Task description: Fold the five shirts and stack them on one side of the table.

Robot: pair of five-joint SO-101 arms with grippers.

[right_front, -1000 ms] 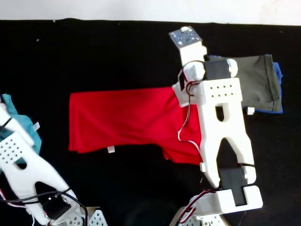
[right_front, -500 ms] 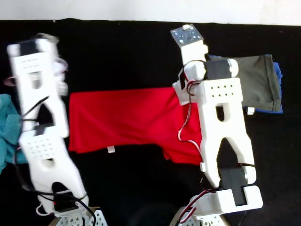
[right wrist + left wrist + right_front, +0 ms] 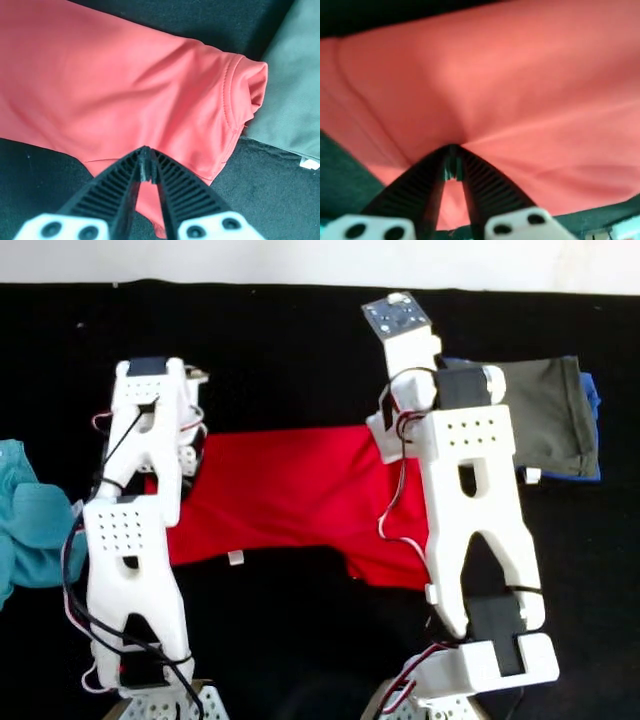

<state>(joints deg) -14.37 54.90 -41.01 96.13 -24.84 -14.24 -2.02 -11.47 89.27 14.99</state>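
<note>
Red shirt: your red shirt (image 3: 290, 490) lies spread across the middle of the black table (image 3: 280, 340), long side running left to right, with a white tag (image 3: 236, 558) at its near edge.
Left edge: your left arm stands over the shirt's left end; the teal shirt (image 3: 30, 520) is bunched at the table's left edge, near that arm.
Right edge: the red sleeve cuff lies against the folded grey shirt (image 3: 550, 420), which sits on a blue shirt (image 3: 592, 395) at the far right.
Room: you have a band of black table between the red shirt's far edge and the table's far edge, and more black between the two arm bases.
Left gripper: your left gripper (image 3: 451, 152) is closed tip to tip on the red cloth, and creases run in to the tips. You cannot tell whether a fold is caught between them.
Right gripper: your right gripper (image 3: 145, 157) is closed tip to tip over the shirt near the sleeve, with the cloth flat beneath it.
</note>
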